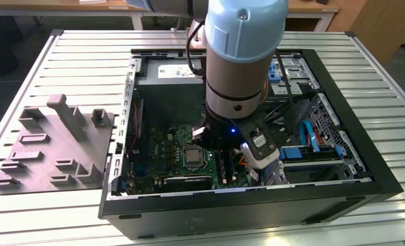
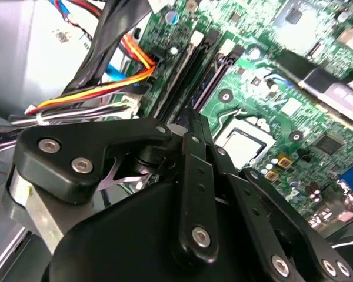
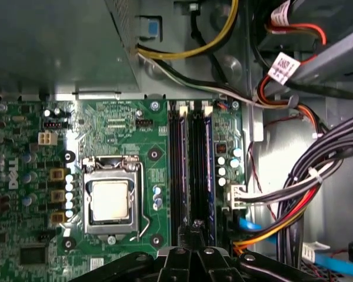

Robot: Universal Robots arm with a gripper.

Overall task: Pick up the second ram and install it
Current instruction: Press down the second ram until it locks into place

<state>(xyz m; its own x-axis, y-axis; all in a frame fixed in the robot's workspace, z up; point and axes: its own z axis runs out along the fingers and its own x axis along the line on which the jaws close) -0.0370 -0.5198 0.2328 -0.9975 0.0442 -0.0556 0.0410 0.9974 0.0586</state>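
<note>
The arm (image 1: 240,56) reaches straight down, its gripper (image 3: 194,232) low with jaws drawn together.

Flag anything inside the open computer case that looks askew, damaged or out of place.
Nothing stands out. The green motherboard lies flat in the case, its processor socket is closed and square, the long memory slots run parallel and straight, and the cable bundle stays beside the board. The gripper hangs over the slots' end.

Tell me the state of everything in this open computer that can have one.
Computer case: lying on its side, open on top.
Processor socket: chip in, retaining frame shut, no cooler on it.
Memory slots: cannot tell whether they are filled.
End effector: down inside the case, at the memory slots.
</note>
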